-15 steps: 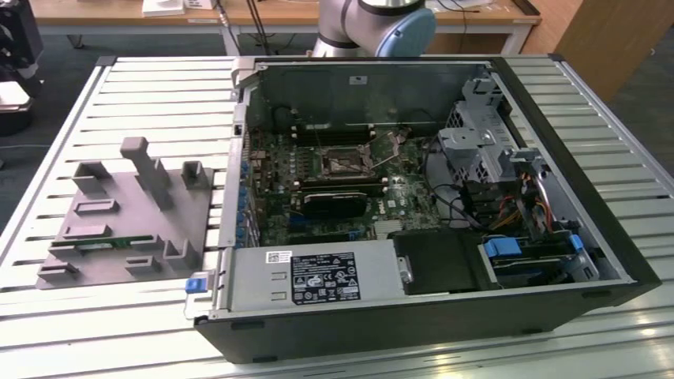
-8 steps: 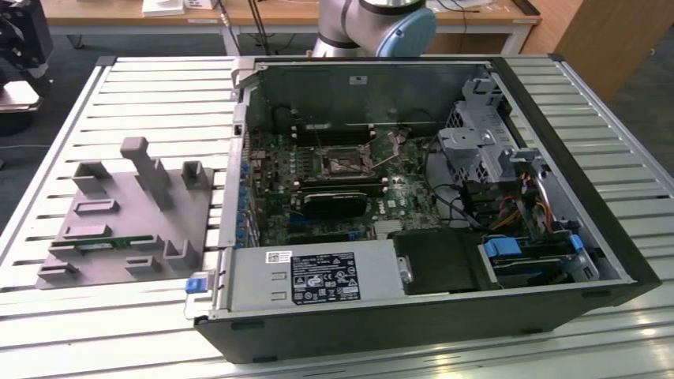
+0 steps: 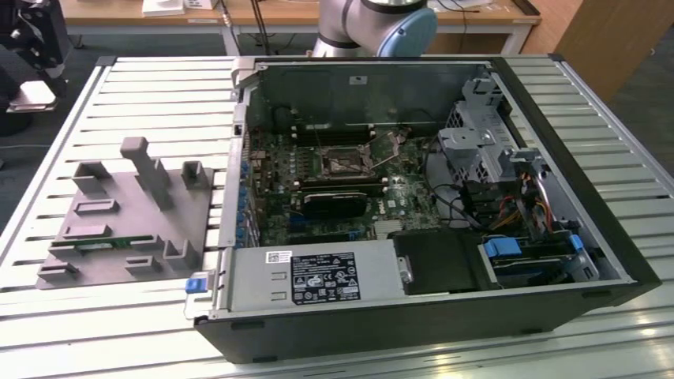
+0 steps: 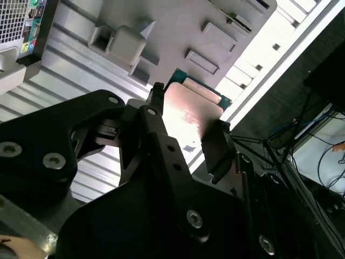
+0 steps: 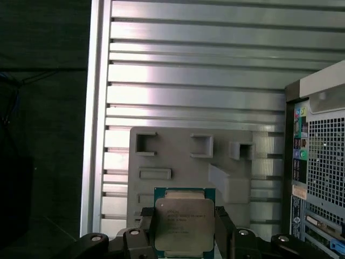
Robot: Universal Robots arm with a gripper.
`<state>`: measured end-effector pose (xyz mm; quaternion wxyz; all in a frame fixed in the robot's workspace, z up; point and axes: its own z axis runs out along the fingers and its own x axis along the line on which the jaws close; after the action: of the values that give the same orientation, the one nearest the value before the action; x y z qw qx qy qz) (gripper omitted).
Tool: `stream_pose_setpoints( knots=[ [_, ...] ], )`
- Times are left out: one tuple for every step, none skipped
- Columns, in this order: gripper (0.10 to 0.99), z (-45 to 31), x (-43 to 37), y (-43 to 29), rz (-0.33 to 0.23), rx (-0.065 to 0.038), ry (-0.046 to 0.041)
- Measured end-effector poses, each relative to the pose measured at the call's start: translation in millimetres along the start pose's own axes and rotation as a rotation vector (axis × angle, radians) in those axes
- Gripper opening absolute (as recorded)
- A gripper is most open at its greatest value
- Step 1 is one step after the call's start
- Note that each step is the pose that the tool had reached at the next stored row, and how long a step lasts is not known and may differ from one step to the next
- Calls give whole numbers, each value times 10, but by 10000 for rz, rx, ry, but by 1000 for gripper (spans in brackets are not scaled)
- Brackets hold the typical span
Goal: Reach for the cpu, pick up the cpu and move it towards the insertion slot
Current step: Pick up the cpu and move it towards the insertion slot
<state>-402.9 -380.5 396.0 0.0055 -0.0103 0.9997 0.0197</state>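
Note:
The cpu (image 5: 183,221) is a flat square chip with a silvery top and a green edge. It sits between the two black fingers of my gripper (image 5: 184,231), which is shut on it. The second wrist view shows the cpu (image 4: 190,108) clamped by the gripper (image 4: 188,128) and held above the grey plastic fixture (image 4: 161,32) and the slatted table. The insertion slot (image 3: 342,162), a square black socket with a metal frame, lies on the motherboard inside the open computer case, in the middle of the exterior view.
The grey fixture (image 3: 126,213) lies on the slatted metal table (image 3: 158,87) at the exterior view's left, with a narrow green memory strip (image 3: 103,245) in it. The open computer case (image 3: 421,197) stands at its right. The case's perforated rear wall (image 5: 323,162) shows beside the fixture (image 5: 178,162).

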Motion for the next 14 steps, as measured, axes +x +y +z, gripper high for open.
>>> stream_pose_setpoints(
  knots=[
    [533, 3, -21, -1, 6, 0, -1],
    [533, 6, -39, -1, 13, 0, -1],
    [533, 10, -56, -1, 21, 0, -2],
    [533, 13, -75, -2, 27, 0, -1],
    [533, 16, -96, -3, 31, 0, -1],
    [533, 18, -118, -3, 35, 1, -1],
    [533, 21, -142, -4, 37, 1, -2],
    [533, 23, -168, -4, 41, 0, -3],
    [533, 24, -191, -5, 44, 0, -2],
    [533, 26, -215, -6, 46, 0, -3],
    [533, 27, -240, -6, 50, 1, -3],
    [533, 28, -268, -7, 52, 1, -2],
    [533, 29, -302, -8, 52, 1, -2],
    [533, 31, -341, -9, 53, 0, -3]
  ],
)
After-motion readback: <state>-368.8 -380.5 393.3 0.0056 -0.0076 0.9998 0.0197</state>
